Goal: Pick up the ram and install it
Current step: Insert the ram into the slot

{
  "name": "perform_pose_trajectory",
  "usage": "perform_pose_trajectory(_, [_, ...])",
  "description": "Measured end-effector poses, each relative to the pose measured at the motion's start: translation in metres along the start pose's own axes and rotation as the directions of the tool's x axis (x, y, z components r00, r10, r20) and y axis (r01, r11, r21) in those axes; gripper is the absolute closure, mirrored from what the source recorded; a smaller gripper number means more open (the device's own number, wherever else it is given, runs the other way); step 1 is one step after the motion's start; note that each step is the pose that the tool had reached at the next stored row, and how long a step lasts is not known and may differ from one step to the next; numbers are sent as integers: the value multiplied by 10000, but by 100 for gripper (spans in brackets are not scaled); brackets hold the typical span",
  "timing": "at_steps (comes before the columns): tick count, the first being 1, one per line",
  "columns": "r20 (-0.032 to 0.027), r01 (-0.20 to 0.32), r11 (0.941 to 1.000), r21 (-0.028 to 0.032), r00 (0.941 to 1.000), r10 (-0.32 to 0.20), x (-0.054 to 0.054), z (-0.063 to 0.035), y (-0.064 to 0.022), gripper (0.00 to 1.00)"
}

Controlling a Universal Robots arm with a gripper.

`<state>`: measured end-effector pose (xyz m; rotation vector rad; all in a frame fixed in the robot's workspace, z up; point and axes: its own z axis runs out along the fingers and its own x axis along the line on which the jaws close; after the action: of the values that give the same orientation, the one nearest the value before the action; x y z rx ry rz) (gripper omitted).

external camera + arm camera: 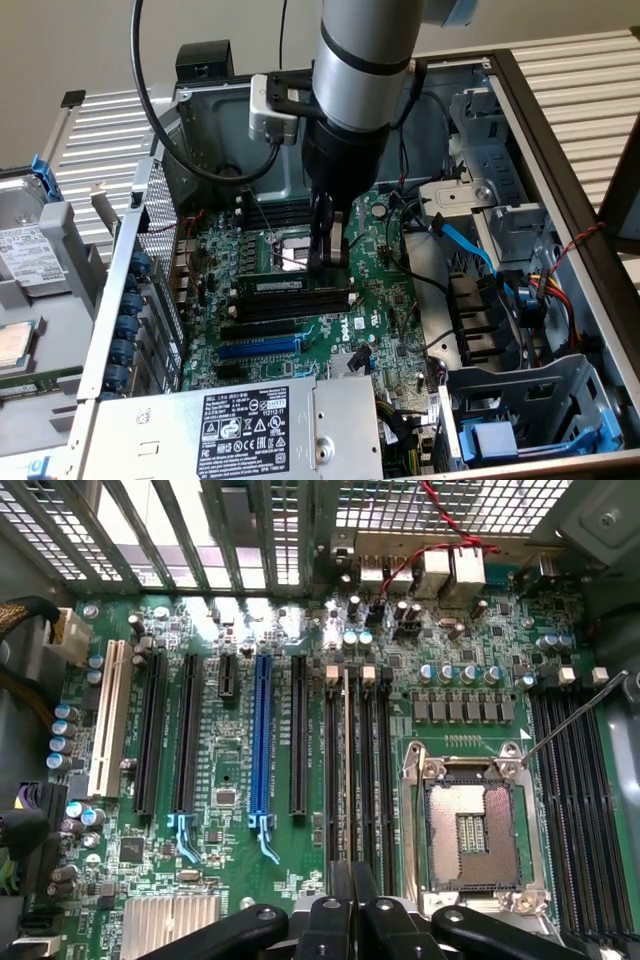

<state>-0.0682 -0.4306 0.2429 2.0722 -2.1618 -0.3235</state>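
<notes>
ram (283,286) sits lengthwise in a memory slot beside the cpu socket (483,832), apparently installed; gripper (327,262) just above its end, fingers close together, gripping nothing; seating depth unclear

The motherboard (385,300) is dark green, dotted with silvery capacitors. The ram (285,286) standing in its slot is green with black chips and a small white label. Beside it run black memory slots (300,302), and a bright blue expansion slot (262,735) sits among black ones next to a white slot (108,720). The hand (327,262) is black under a silver-grey arm (365,45). The power supply (230,430) is grey with a black-and-white label. A light blue cable (465,245) crosses the grey case (560,170).
</notes>
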Motion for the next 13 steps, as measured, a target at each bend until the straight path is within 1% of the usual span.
perform_pose_trajectory(6, [-10, 32, 10000, -26, 10000, -32, 13, 7, -2, 88])
perform_pose_trajectory(9, [-3, 36, 10000, -26, 10000, -36, 16, 13, -3, 88])
perform_pose_trajectory(13, [-9, 49, 10000, -29, 10000, -49, 21, 23, -3, 88])
